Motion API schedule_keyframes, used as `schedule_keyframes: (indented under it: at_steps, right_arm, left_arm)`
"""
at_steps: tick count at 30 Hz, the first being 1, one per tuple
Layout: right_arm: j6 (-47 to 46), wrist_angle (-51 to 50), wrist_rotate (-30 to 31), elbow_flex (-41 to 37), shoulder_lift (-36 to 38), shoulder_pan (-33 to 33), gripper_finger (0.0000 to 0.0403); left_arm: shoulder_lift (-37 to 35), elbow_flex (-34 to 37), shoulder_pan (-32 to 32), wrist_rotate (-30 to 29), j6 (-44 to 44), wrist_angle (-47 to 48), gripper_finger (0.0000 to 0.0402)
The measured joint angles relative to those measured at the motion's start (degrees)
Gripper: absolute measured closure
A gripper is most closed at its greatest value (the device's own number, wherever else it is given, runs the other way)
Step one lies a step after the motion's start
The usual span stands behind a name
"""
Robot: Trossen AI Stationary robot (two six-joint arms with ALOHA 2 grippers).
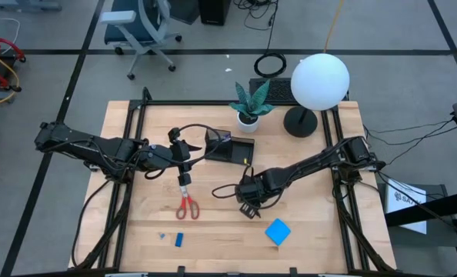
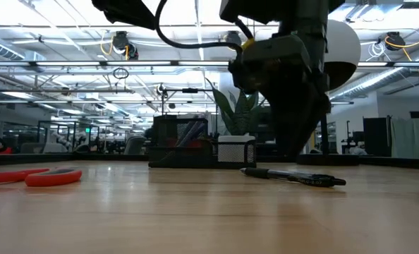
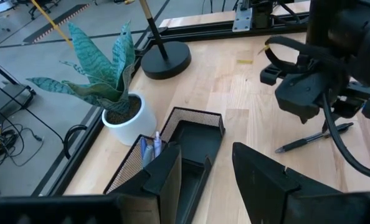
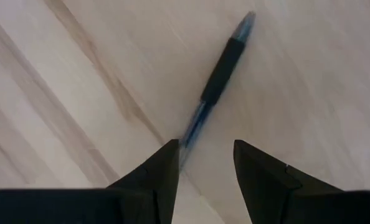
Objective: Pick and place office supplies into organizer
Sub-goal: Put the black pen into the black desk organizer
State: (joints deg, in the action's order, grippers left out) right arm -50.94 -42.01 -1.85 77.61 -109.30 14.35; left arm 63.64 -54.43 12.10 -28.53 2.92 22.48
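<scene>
The step in hand looks like the pickup of a pen. The right end effector hangs low over it, fingers spread, with the pen's near end lying on the wooden surface in the gap between them, not yet pinched. From above, this sits mid-surface, just near and right of the black organizer, which already holds a few pens at its far end.

The left end effector hovers by the organizer's left side, fingers apart and empty. The red-handled scissors, blue square pad and small blue eraser lie nearer.

Next, judging by this, the right fingers should drop around the pen's barrel and close.
</scene>
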Motion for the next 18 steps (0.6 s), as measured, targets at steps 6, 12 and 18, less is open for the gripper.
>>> schedule_keyframes:
  at_steps: [6,12,18]
  right_arm:
    - [-0.39,2.00,-1.35,-0.62,-0.02,0.00,0.0259]
    - [0.43,3.70,-1.46,-0.64,-0.02,0.00,0.0259]
    - [0.63,5.96,-3.03,-0.64,-0.02,0.02,0.0259]
  left_arm:
    - [0.00,0.00,0.00,0.00,0.00,-0.02,0.0250]
    - [-0.01,0.00,-0.01,-0.02,0.00,-0.04,0.0250]
    - [-0.02,0.00,0.00,-0.02,-0.04,-0.04,0.0250]
